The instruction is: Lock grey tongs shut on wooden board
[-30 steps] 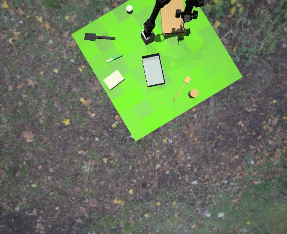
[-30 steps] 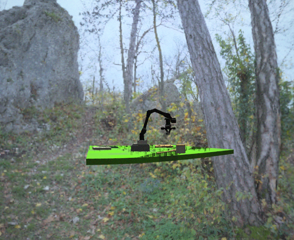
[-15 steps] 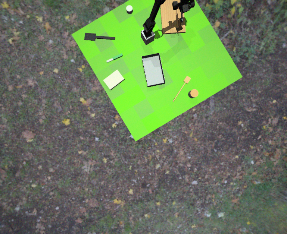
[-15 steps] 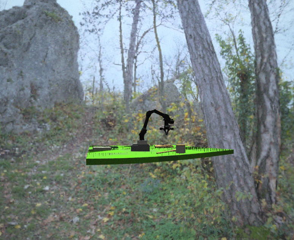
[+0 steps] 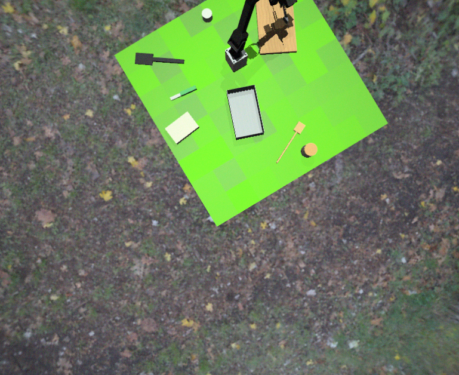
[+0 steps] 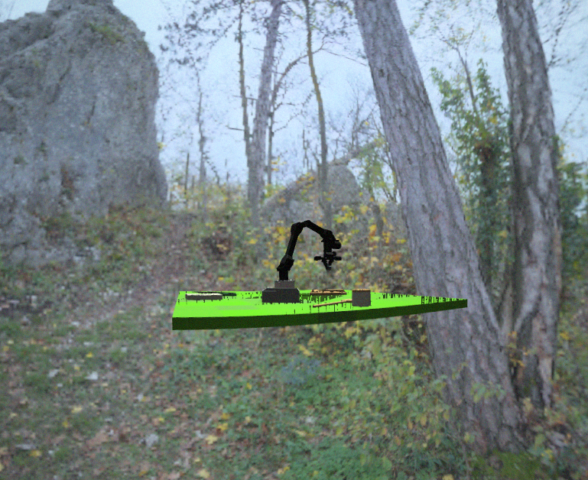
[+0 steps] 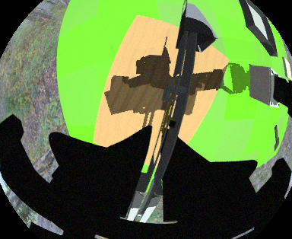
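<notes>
My gripper (image 7: 157,131) (image 6: 328,260) points down above the wooden board (image 5: 289,46) (image 6: 330,292) (image 7: 128,46) and is shut on the grey tongs (image 7: 185,76) (image 5: 286,18). In the wrist view the tongs run as a long dark bar from the top centre to the bottom centre, their two arms close together. A wide grey end piece shows at the top and paler parts at the bottom. I cannot tell whether the lock is engaged. The tongs are off the roasting tin (image 5: 249,137) and above the board. The top view cuts off most of the gripper.
My arm's base (image 5: 236,60) (image 6: 281,295) stands left of the board. A dark spatula (image 5: 144,58), a green-and-white pen (image 5: 183,93), a cream block (image 5: 182,127) and a white-topped cylinder (image 5: 207,14) lie further left. A wooden spatula (image 5: 299,128) lies near a wooden cylinder (image 5: 310,149) (image 6: 361,298).
</notes>
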`<state>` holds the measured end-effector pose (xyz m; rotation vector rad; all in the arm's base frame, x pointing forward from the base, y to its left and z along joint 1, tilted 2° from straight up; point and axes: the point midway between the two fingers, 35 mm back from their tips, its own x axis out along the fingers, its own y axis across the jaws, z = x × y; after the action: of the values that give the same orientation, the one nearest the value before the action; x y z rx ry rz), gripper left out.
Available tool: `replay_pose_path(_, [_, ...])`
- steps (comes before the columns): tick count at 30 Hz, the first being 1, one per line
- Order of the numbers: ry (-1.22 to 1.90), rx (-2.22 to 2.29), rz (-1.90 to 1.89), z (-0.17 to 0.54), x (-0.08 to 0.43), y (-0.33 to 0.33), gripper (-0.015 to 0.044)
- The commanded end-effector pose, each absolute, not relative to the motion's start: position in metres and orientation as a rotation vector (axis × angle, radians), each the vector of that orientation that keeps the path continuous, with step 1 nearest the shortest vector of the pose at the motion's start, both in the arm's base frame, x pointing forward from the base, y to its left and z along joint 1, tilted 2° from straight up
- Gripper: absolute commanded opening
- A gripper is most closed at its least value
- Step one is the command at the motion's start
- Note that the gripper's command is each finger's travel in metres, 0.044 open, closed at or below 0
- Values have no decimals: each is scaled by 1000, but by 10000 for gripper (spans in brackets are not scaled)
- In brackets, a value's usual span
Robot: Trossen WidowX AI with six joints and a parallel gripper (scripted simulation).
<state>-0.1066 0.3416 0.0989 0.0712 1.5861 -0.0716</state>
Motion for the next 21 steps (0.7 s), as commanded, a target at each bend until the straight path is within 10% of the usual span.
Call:
replay_pose_path(1, [1589,74,-70,100,-110,342,-150])
replay_pose_path(21, [2111,-104,-168,74,-105,329,-150])
